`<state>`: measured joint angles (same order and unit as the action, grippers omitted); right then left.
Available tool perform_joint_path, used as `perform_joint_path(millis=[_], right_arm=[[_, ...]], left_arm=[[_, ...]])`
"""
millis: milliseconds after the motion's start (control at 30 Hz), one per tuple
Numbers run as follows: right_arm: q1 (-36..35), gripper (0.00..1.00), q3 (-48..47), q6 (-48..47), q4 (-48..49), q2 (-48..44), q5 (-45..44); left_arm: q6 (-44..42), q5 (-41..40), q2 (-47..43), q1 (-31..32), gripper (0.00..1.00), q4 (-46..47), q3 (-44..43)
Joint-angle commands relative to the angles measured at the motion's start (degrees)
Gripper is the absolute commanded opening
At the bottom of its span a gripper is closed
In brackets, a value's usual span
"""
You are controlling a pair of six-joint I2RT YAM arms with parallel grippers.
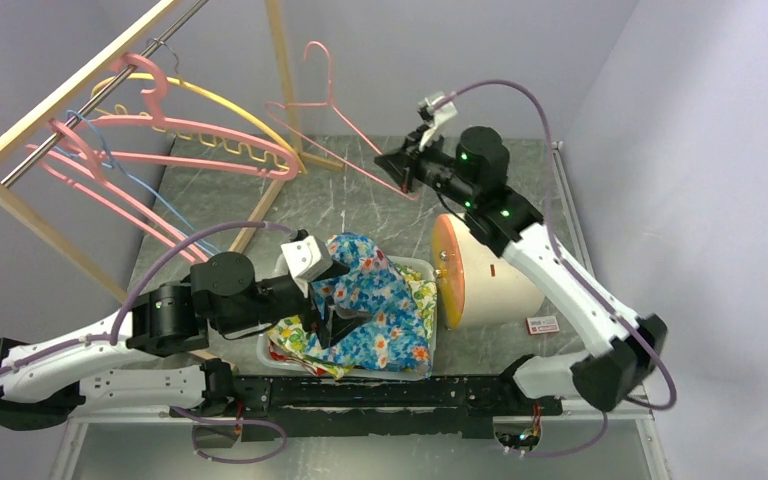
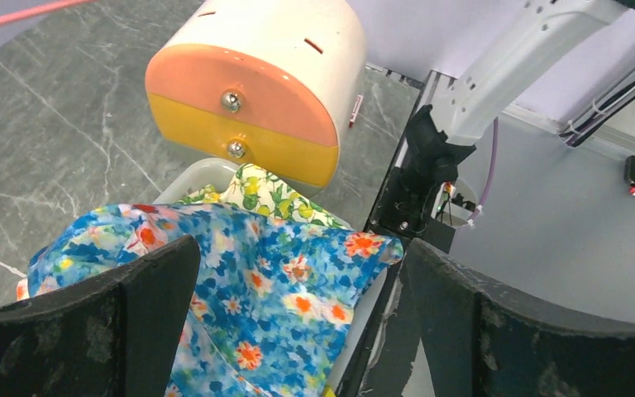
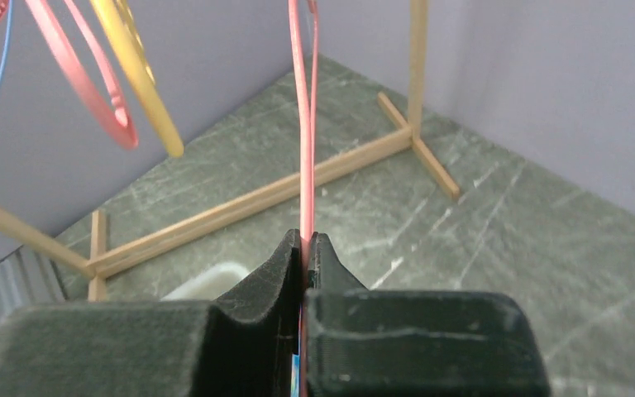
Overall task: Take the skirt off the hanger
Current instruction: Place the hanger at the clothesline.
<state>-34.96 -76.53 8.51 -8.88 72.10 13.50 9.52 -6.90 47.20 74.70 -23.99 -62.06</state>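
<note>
The blue floral skirt lies crumpled in a white bin, off the hanger. My left gripper is held well above it, open, its wide-apart fingers clear of the cloth. At the back, my right gripper is raised and shut on the lower corner of a thin pink wire hanger. In the right wrist view the pink wire rises straight out of the shut gripper.
A yellow lemon-print cloth shares the bin. A cream cylinder with an orange-and-yellow end lies right of the bin. A wooden rack at the back left carries several pink, yellow and blue hangers.
</note>
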Motion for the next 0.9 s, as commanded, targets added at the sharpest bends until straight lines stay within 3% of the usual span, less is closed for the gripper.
perform_joint_path(millis=[0, 233, 867], right_arm=[[-1.1, 0.0, -6.3, -2.7, 17.9, 6.8, 2.8], [-2.7, 0.0, -13.3, 0.7, 25.4, 17.4, 6.5], [-7.3, 0.0, -38.3, 3.4, 25.6, 41.8, 9.6]], left_arm=[[3.0, 1.2, -2.5, 0.2, 0.99, -0.8, 0.7], [4.7, -0.7, -4.2, 0.2, 0.99, -1.6, 2.3], [5.9, -1.4, -4.7, 0.2, 0.99, -1.6, 2.8]])
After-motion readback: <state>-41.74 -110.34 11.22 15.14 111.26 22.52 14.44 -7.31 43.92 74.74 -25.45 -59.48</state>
